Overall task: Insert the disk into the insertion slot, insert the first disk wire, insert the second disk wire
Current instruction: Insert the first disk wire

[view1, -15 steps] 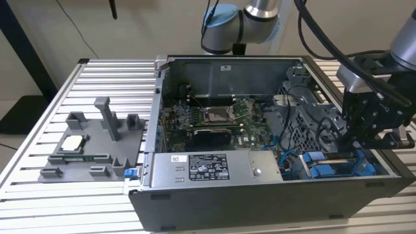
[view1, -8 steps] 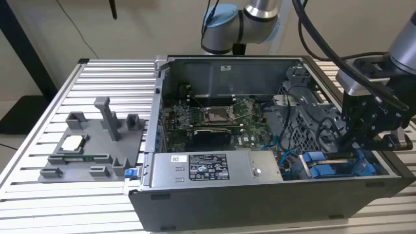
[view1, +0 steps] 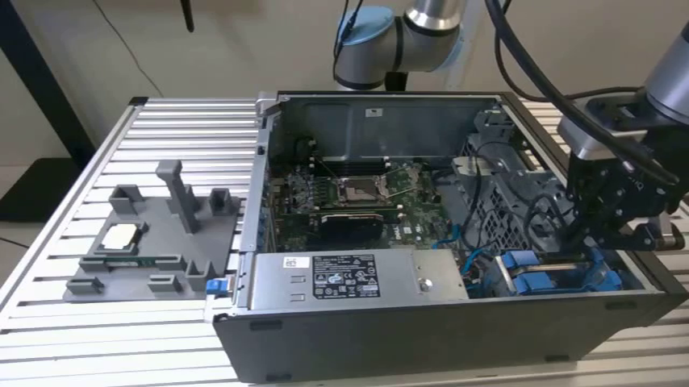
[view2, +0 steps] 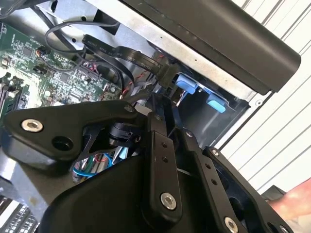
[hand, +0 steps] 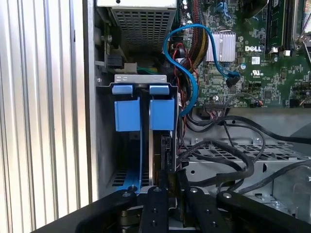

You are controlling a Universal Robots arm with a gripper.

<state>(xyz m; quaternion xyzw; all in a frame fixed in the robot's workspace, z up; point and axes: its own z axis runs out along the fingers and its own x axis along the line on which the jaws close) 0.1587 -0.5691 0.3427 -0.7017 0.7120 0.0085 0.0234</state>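
a: which parts are largest?
b: a slatted table bears an open computer case. inside are the motherboard and the power supply.
a: and the arm?
b: the gripper reaches into the drive bay at the exterior view's right. its fingers are set narrow, closed on a black wire connector.
a: where is the disk?
b: the disk stands on edge in the bay slot, beside a second blue carrier. the connector is just beside it.
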